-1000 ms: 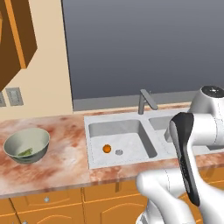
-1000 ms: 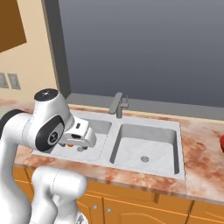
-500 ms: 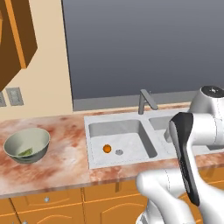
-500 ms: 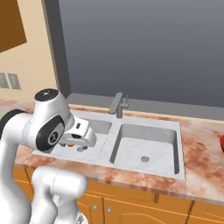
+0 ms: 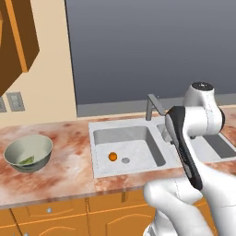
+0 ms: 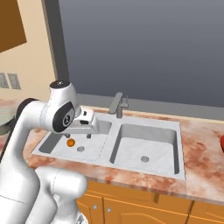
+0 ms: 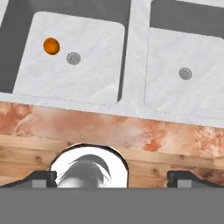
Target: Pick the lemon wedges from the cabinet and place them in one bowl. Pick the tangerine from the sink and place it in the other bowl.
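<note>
The gripper (image 7: 112, 175) is wide open and holds nothing. The tangerine (image 7: 51, 45) sits beside the drain (image 7: 73, 58); it may roll away if nudged.

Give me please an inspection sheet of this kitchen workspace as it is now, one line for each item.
Surface: reddish marbled counter around a light grey double-basin sink.
Job's things: tangerine lies in the left basin beside the round drain, apart from it. Pale green bowl stands on the counter left of the sink, with green lemon wedges inside. Wall cabinet hangs above the bowl, upper left.
Clutter: a red thing at the counter's right edge, too cut off to name.
Grippers: gripper open, holding nothing, high in front of the sink.
Cables: nothing seen.
Surroundings: grey faucet behind the sink, dark window, wall outlets, drawer fronts below.
</note>
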